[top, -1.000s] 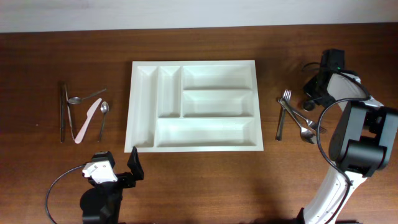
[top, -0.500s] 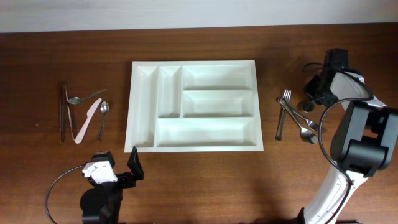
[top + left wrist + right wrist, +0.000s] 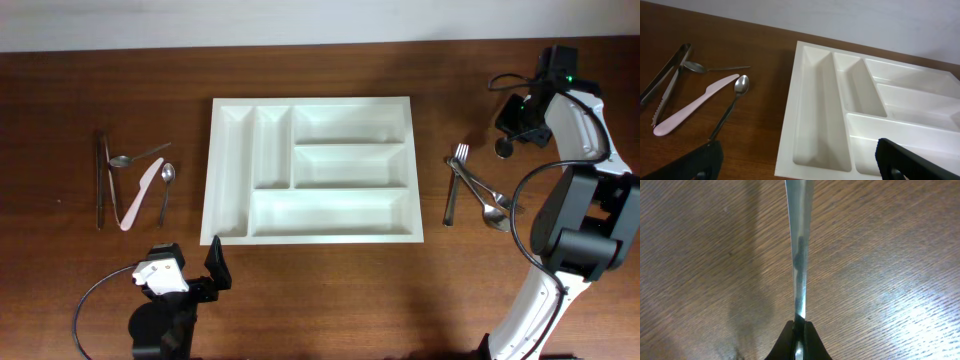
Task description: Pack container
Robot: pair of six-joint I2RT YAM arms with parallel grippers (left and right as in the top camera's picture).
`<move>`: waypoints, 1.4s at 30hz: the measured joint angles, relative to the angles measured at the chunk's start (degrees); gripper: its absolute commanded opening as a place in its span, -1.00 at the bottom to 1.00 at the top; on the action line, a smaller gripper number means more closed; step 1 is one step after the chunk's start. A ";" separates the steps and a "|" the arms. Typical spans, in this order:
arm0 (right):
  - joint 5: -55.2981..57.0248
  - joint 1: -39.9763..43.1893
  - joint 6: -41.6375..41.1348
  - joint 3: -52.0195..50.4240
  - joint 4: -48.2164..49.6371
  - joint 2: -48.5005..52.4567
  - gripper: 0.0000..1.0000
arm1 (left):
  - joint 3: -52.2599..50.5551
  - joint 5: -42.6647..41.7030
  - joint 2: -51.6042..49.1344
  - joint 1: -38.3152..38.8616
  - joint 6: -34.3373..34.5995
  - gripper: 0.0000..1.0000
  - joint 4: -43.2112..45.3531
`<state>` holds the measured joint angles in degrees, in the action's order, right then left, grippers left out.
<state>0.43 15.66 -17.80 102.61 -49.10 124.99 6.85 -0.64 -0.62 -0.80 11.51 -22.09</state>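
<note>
Container lies flat; your right gripper pinches a thin metal cutlery piece between closed jaws; on your left gripper the jaws stand wide apart, holding nothing.

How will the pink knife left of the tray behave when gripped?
The pink knife looks like thin plastic: probably light, slightly flexible. Lies flat on the table, so jaws may slip off it. Tip sits close beside a spoon; a push likely nudges that.
</note>
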 measured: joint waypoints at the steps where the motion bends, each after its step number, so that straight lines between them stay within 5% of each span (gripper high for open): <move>1: -0.83 0.00 0.61 0.11 -0.11 0.00 -0.92 | 0.00 -0.02 0.00 0.00 0.00 0.98 0.00; 18: -21.38 -3.30 18.43 1.97 -3.06 0.00 -0.92 | 0.00 0.00 0.00 0.00 0.00 0.98 0.00; 42: -27.52 -27.85 51.39 10.34 -18.32 0.00 -0.92 | -0.02 0.00 0.00 0.00 0.00 0.98 0.00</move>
<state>-27.09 -12.19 33.58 112.95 -67.42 124.99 6.83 -0.64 -0.62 -0.80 11.51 -22.09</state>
